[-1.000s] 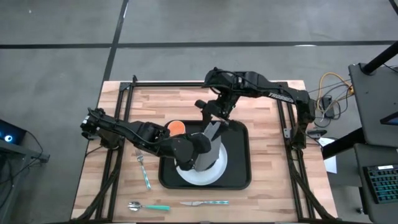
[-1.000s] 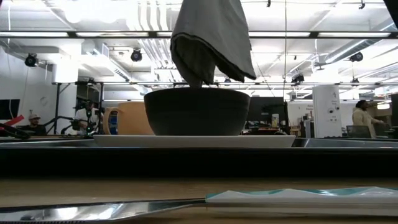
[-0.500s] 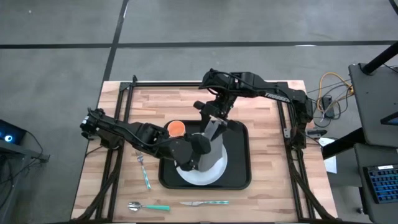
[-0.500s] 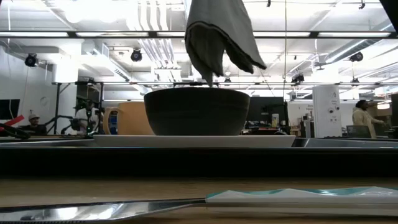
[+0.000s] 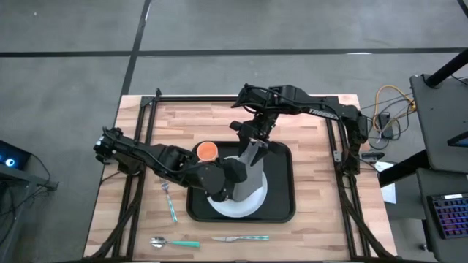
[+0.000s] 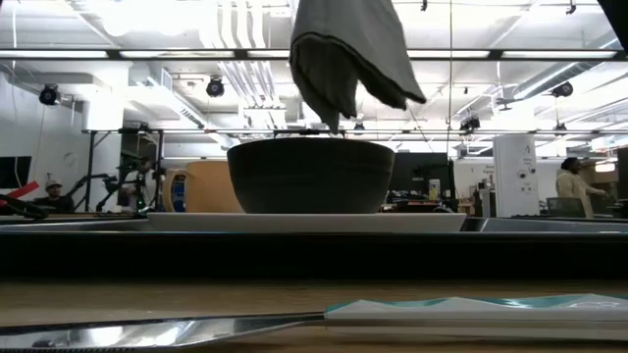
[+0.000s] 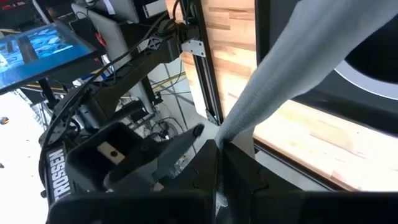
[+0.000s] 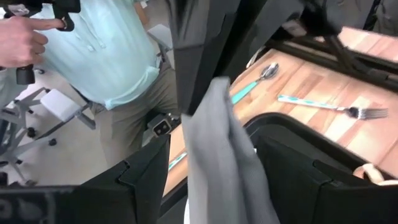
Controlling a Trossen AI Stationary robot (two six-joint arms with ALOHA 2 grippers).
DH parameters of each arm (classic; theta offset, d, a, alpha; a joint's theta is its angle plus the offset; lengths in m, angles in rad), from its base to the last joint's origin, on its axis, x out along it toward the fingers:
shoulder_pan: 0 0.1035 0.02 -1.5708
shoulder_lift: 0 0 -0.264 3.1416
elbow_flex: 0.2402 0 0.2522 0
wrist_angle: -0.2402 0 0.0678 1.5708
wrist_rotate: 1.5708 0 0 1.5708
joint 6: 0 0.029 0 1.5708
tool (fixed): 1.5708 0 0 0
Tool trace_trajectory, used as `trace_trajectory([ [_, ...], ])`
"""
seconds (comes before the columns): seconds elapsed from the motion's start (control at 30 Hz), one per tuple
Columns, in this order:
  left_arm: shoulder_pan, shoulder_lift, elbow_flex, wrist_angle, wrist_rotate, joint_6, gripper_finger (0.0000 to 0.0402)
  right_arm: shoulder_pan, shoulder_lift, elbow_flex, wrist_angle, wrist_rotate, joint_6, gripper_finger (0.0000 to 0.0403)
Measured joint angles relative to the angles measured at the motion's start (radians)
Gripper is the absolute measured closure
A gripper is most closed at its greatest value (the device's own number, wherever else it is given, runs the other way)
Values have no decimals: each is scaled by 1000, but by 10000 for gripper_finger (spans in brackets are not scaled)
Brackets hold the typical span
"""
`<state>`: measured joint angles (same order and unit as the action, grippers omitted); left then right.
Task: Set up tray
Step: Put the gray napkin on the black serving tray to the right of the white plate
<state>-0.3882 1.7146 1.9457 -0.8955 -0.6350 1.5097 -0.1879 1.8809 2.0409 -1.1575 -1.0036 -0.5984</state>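
Grey napkin (image 6: 351,54) has drifted right over the bowl (image 6: 310,176), pinched in our left gripper (image 7: 217,163). Our right gripper (image 5: 248,131) stays part open around it, so the tray (image 5: 281,208) lacks its napkin

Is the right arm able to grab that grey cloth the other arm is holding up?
Probably yes: the napkin hangs from the shut left gripper over the tray, already between the open right gripper fingers; nothing blocks it.
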Motion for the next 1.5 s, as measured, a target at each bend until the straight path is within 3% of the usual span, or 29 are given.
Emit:
trace_trajectory([
  [0.17,0,-1,0,-2,0,0,402,0,0,-6,-77,22,-63,183],
  [0.37,0,-1,0,-2,-1,-1,402,0,0,-7,-92,129,-94,204],
  [0.47,1,-1,0,-2,-1,-1,401,-2,0,-7,-89,169,-102,249],
  [0.6,1,-1,0,-2,-2,-1,402,-3,0,-7,-89,171,-165,363],
  [0.7,3,-1,0,3,-3,-9,401,-2,-1,-6,-93,199,-182,389],
  [0.9,3,-14,19,-6,-28,-130,384,-2,-39,-6,-104,223,-145,394],
  [1.17,2,-112,18,-39,-95,-247,315,10,-126,-25,-175,276,2,394],
  [1.37,2,-221,7,-134,-117,-367,292,118,-146,-113,-145,306,151,395],
  [1.5,2,-275,-33,-147,-200,-427,291,212,-162,-200,-110,331,276,395],
])
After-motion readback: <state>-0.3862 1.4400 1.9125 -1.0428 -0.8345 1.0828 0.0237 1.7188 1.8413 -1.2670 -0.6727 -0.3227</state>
